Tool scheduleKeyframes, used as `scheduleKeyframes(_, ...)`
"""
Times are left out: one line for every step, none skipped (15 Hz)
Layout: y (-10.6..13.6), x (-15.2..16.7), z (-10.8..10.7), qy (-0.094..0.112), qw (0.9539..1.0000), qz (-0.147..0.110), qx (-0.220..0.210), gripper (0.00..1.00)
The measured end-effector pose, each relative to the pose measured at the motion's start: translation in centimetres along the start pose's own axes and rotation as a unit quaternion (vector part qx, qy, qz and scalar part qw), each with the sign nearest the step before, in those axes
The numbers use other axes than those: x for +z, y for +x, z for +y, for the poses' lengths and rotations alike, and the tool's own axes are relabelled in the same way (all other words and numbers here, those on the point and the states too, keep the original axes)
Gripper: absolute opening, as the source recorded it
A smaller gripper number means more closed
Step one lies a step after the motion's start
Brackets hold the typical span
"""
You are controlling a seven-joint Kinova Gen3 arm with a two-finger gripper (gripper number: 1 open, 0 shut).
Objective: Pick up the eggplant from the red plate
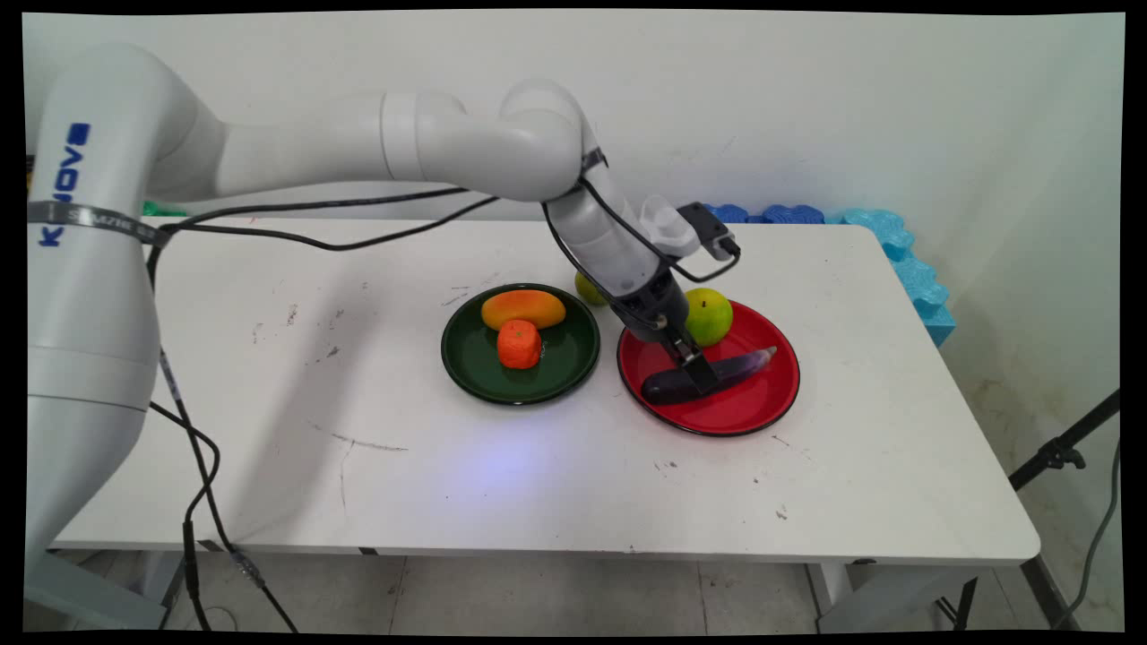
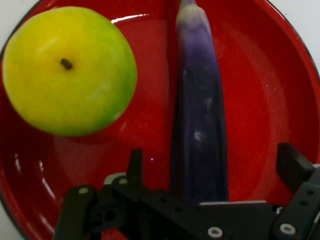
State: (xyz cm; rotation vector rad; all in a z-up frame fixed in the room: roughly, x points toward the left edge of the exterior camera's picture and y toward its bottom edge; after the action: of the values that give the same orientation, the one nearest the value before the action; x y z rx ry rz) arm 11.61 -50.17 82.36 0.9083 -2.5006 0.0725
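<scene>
My pincer (image 1: pixel 694 372) is down in the red plate (image 1: pixel 762 408), straddling the eggplant (image 1: pixel 735 369) near its thick dark end. From the hand view, my two fingers (image 2: pixel 295 167) stand apart, one on each side of the eggplant (image 2: pixel 200 125), with a gap showing on the right, so I am around it and not clamped on it. The eggplant lies flat along the plate's floor, pale tip pointing away from me, which leaves its long sides free for a crosswise approach. Just beside it in the same plate (image 2: pixel 260 75) sits a green-yellow round fruit (image 2: pixel 67 70), close to my left finger but apart from the eggplant.

On the worktop (image 1: pixel 358 448) the red plate nearly touches a dark green plate (image 1: pixel 475 376), which carries a mango (image 1: pixel 523 309) and, right against it, an orange fruit (image 1: pixel 519 345). Another small green fruit (image 1: pixel 589 288) peeks out behind my wrist, between the two plates, straight on the worktop as far as I can judge.
</scene>
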Motion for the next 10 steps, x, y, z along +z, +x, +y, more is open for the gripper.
scheduleKeyframes(0.1, 0.5, 0.0, 0.000, 1.0000, 0.000, 0.001, 1.00)
scheduleKeyframes(0.2, 1.0, 0.1, 0.001, 1.0000, -0.001, 0.002, 1.00)
scheduleKeyframes(0.3, 1.4, 0.1, 0.001, 1.0000, -0.001, 0.003, 1.00)
scheduleKeyframes(0.4, 1.7, 0.1, 0.002, 1.0000, -0.002, 0.004, 1.00)
scheduleKeyframes(0.5, 2.0, 0.1, 0.002, 1.0000, -0.002, 0.005, 1.00)
scheduleKeyframes(0.5, 2.4, 0.1, 0.003, 1.0000, -0.002, 0.006, 1.00)
scheduleKeyframes(0.6, 2.5, 0.1, 0.003, 1.0000, -0.003, 0.007, 1.00)
scheduleKeyframes(0.6, 2.7, 0.2, 0.004, 1.0000, -0.003, 0.008, 1.00)
scheduleKeyframes(0.6, 2.9, 0.2, 0.004, 0.9999, -0.003, 0.009, 0.00)
scheduleKeyframes(0.7, 3.0, 0.2, 0.004, 0.9999, -0.003, 0.011, 0.00)
